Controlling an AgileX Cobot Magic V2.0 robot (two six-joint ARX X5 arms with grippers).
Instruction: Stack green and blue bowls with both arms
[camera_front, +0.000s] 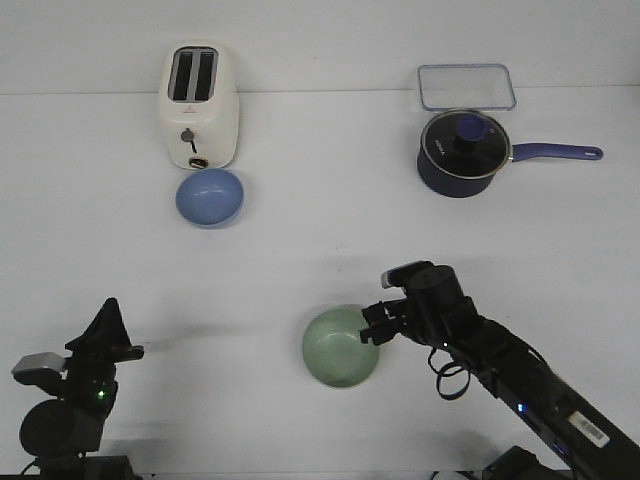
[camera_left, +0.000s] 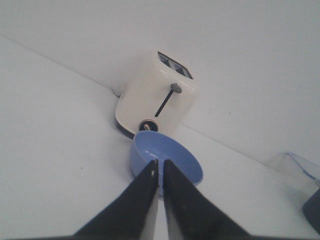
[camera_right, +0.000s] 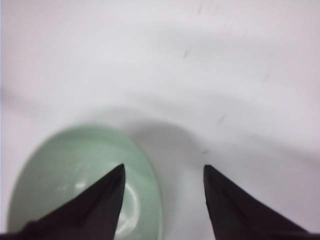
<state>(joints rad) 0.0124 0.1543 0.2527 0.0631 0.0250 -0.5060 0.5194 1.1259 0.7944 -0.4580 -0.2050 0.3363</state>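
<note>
The pale green bowl (camera_front: 341, 347) sits on the white table near the front centre. My right gripper (camera_front: 372, 327) is open at its right rim. In the right wrist view the right gripper (camera_right: 164, 169) straddles the rim of the green bowl (camera_right: 70, 175), with one finger over the inside and the other over bare table. The blue bowl (camera_front: 210, 197) sits at the back left, just in front of the toaster. My left gripper (camera_front: 109, 306) is shut and empty at the front left, far from it. In the left wrist view the left gripper (camera_left: 160, 163) points at the blue bowl (camera_left: 175, 150).
A cream toaster (camera_front: 200, 105) stands right behind the blue bowl and also shows in the left wrist view (camera_left: 157, 95). A dark navy saucepan (camera_front: 462, 152) with a glass lid and long handle is at the back right. A clear lidded container (camera_front: 466, 86) lies behind it.
</note>
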